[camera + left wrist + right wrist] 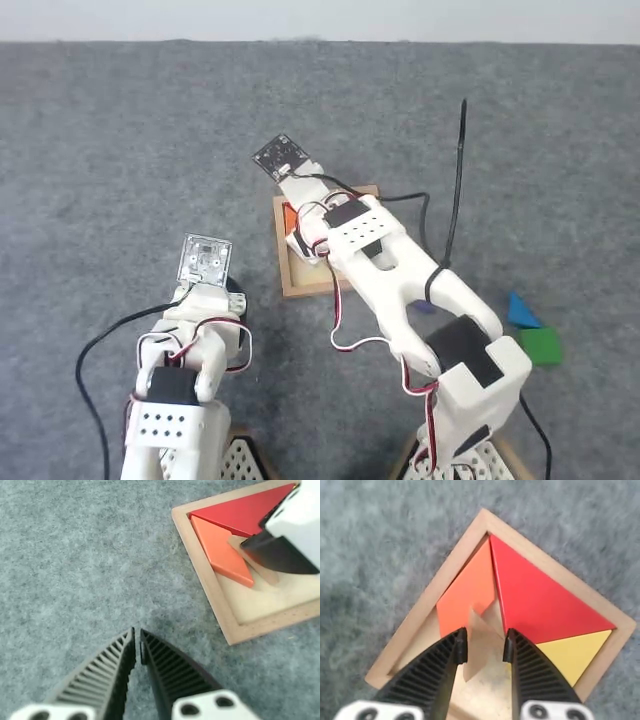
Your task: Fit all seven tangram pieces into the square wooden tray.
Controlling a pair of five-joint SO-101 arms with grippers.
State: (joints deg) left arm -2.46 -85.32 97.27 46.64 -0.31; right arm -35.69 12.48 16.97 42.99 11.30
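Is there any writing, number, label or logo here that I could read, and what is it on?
None can be read. The wooden tray, red piece, orange piece, yellow piece and pale piece are plain. The dark board on one arm and the pale board on the other show only specks too small to read.

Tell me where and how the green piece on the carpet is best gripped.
Probably from straight above: the green piece lies flat on the carpet, so only its thin side edges offer a hold. Pinch across the two opposite edges not facing the blue triangle, which sits close beside it and could block a finger.
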